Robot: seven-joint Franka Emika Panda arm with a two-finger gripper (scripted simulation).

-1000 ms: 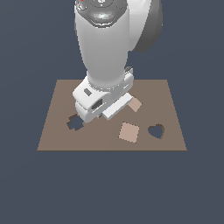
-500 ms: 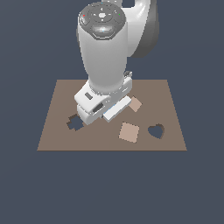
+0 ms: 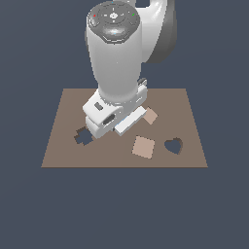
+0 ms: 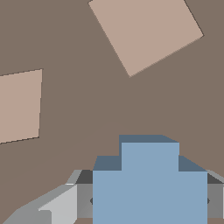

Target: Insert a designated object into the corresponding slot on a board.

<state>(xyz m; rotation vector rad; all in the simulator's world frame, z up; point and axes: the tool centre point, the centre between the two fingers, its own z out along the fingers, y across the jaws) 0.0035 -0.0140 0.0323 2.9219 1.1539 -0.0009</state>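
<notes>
Gripper (image 4: 149, 201) fingers (image 4: 57, 208) stand on either side of the light-blue cross block (image 4: 149, 183), closed on it and holding it above the brown board (image 3: 68, 109). Two tan square tiles (image 4: 146, 33) lie on the board beyond the block. In the exterior view the arm hides the block; the cross-shaped slot (image 3: 83, 137) is at the board's near left, the heart-shaped hole (image 3: 173, 145) at its near right.

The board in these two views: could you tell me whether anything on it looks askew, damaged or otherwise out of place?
Nothing looks damaged. The two tan square tiles lie turned at angles to the board edges. The cross-shaped slot and heart-shaped hole are empty, while the light-blue cross block sits between the gripper fingers.
</notes>
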